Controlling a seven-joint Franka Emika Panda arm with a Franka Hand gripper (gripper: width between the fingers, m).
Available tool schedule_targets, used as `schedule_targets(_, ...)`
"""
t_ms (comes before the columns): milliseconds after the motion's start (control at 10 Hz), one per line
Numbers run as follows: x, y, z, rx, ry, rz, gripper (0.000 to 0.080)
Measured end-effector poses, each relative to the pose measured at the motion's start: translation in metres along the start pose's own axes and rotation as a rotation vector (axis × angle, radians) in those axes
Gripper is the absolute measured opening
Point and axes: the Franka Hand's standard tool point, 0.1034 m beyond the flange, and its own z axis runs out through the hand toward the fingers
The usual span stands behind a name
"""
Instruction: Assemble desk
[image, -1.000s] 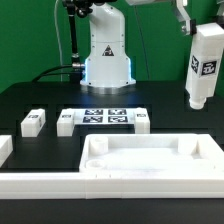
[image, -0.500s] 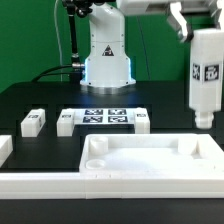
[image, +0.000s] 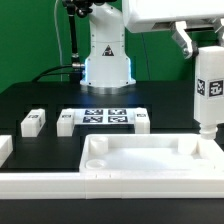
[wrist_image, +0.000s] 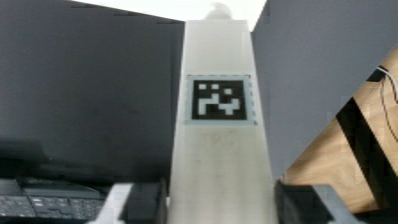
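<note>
The gripper (wrist_image: 215, 203) is clenched on a white desk leg (image: 208, 92), with its jaws pressed to two opposite sides near the upper end, and it holds the leg clear of the black table (image: 40, 100). The leg hangs upright with its long axis vertical. Its tagged face is turned toward the exterior camera and its narrower lower tip points straight down. The coming move turns on what lies under that tip. The desk panel (image: 150, 165) lies flat, rim up, along the table's near edge, its long axis running across the exterior view. The panel's near corner (image: 206, 146) on the exterior view's right sits below the leg, not touching it. The tip seems centred over that corner's socket, though the frame edge crops the corner too closely to be sure. Three loose legs (image: 67, 122) lie beyond the panel's far edge, flanking the marker board (image: 105, 117).
</note>
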Motion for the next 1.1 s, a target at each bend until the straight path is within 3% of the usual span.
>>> schedule_targets(100, -0.009, 0.005, 0.006, -0.009, -0.018, -0.029, 0.0291)
schedule_targets(300, -0.005, 0.013, 0.007, -0.017, -0.017, -0.055, 0.0291)
schedule_targets(1100, -0.018, 0.000, 0.027, 0.003, -0.042, -0.060, 0.0291)
